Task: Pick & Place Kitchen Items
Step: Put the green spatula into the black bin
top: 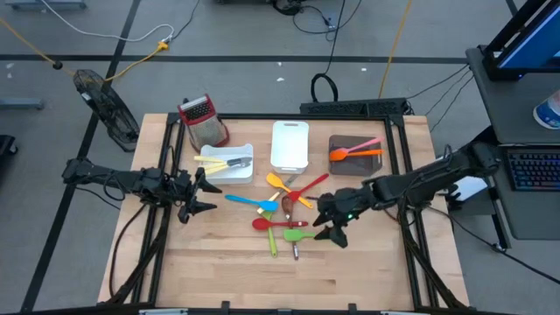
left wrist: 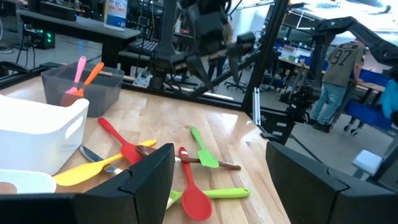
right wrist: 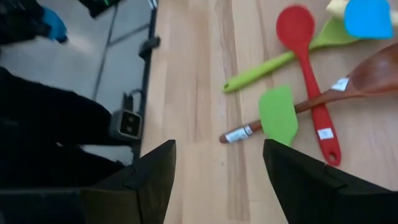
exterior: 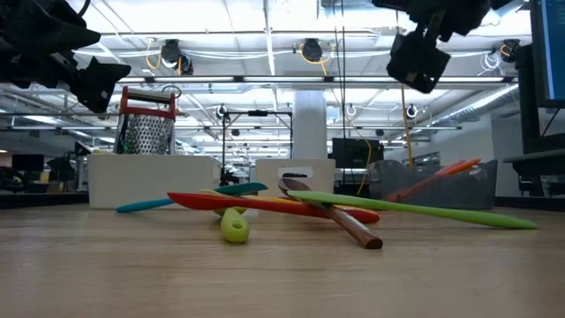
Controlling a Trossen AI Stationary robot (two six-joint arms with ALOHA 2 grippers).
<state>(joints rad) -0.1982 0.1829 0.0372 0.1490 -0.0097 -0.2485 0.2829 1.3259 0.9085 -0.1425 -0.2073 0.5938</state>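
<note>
Near half of the table (top: 227, 280) is lying bare, giving open passage. Utensil pile (top: 282, 214) is crowding the centre between both arms. Box grater (top: 203, 121), white trays (top: 290, 145) and dark bin (top: 354, 156) are lining the far edge.

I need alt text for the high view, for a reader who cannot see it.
Seen from above, a pile of colourful utensils lies mid-table between two open claws, the left claw and the right claw, both empty. Behind stand a box grater, two white trays and a dark tray holding orange and pink utensils.
</note>
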